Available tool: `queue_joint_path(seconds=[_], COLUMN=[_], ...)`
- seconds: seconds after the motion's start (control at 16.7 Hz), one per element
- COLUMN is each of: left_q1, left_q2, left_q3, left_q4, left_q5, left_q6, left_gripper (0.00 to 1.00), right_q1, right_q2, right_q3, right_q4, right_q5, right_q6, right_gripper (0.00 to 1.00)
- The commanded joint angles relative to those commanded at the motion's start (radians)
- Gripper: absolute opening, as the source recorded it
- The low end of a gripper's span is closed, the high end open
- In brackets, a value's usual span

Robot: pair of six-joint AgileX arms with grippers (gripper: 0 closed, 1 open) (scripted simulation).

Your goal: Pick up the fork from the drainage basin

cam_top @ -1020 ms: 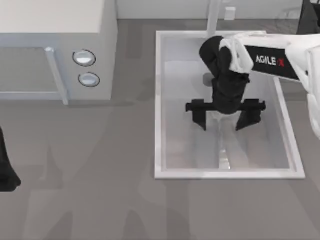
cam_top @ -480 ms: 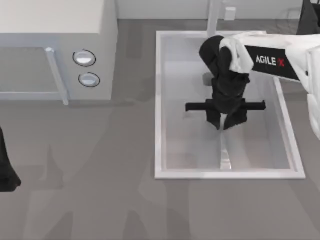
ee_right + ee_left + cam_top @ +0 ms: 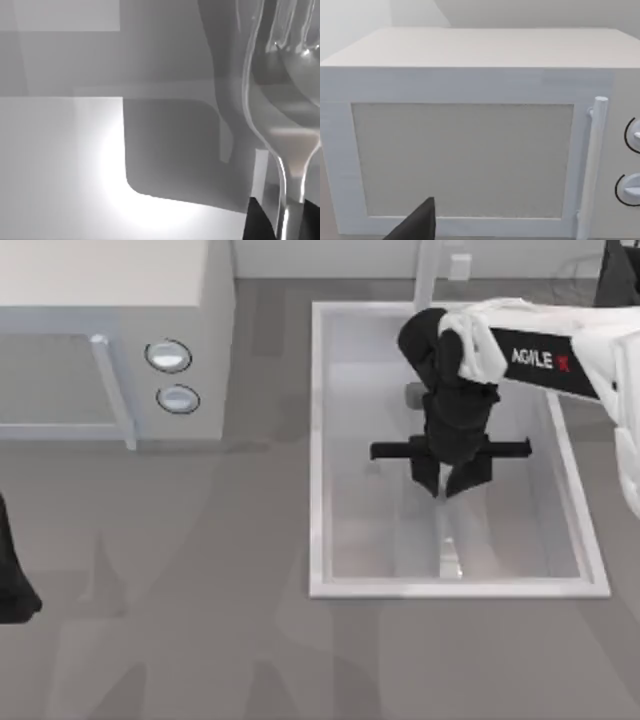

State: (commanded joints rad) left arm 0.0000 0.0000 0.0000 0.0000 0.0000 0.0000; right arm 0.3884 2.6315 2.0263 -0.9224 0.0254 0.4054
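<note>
Right hand [image 3: 444,487]: fingers closed on the slim shiny silver fork [image 3: 280,125], near its handle, above the sunken white-rimmed basin [image 3: 318,440] at the bench's three o'clock.
Left hand [image 3: 12,580]: parked at nine o'clock; grip state could not be told.
Risk: thin glossy handle might slip or pivot during lifting.
Surface: grey bench [image 3: 200,640]; white microwave [image 3: 470,150] at ten o'clock.

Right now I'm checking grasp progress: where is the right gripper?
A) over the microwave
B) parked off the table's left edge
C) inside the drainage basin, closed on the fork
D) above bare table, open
C: the right gripper is inside the drainage basin, its fingers pinched on the fork.
</note>
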Motion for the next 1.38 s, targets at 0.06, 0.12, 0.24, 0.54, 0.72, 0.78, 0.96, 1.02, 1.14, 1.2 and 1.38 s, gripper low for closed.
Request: queue_joint_path(seconds=[0.06,0.12,0.24,0.54,0.72,0.78,0.96,1.02,1.14,1.2,1.38], left_q1=[0.000,0.000,0.000,0.000,0.000,0.000,0.000,0.000,0.000,0.000,0.000], left_q2=[0.000,0.000,0.000,0.000,0.000,0.000,0.000,0.000,0.000,0.000,0.000], left_q3=[0.000,0.000,0.000,0.000,0.000,0.000,0.000,0.000,0.000,0.000,0.000], left_q4=[0.000,0.000,0.000,0.000,0.000,0.000,0.000,0.000,0.000,0.000,0.000], left_q5=[0.000,0.000,0.000,0.000,0.000,0.000,0.000,0.000,0.000,0.000,0.000], left_q6=[0.000,0.000,0.000,0.000,0.000,0.000,0.000,0.000,0.000,0.000,0.000], left_gripper=[1.00,1.00,1.00,1.00,1.00,1.00,1.00,1.00,1.00,1.00,1.00], right_q1=[0.000,0.000,0.000,-0.001,-0.002,-0.002,-0.001,-0.002,-0.023,-0.042,-0.119], right_q2=[-0.005,-0.011,-0.028,-0.089,-0.114,-0.115,-0.113,-0.116,-0.149,-0.181,-0.325], right_q3=[0.021,0.048,0.115,0.299,0.361,0.364,0.363,0.361,0.328,0.296,0.139], right_q4=[-0.023,-0.056,-0.145,-0.405,-0.479,-0.482,-0.480,-0.480,-0.478,-0.476,-0.467], right_q5=[0.000,0.000,0.000,-0.001,-0.002,-0.002,-0.002,-0.002,-0.003,-0.004,-0.008], right_q6=[0.000,0.000,0.000,-0.002,-0.003,-0.003,-0.001,-0.003,-0.024,-0.043,-0.121], right_gripper=[0.00,0.00,0.00,0.00,0.00,0.00,0.00,0.00,0.00,0.00,0.00])
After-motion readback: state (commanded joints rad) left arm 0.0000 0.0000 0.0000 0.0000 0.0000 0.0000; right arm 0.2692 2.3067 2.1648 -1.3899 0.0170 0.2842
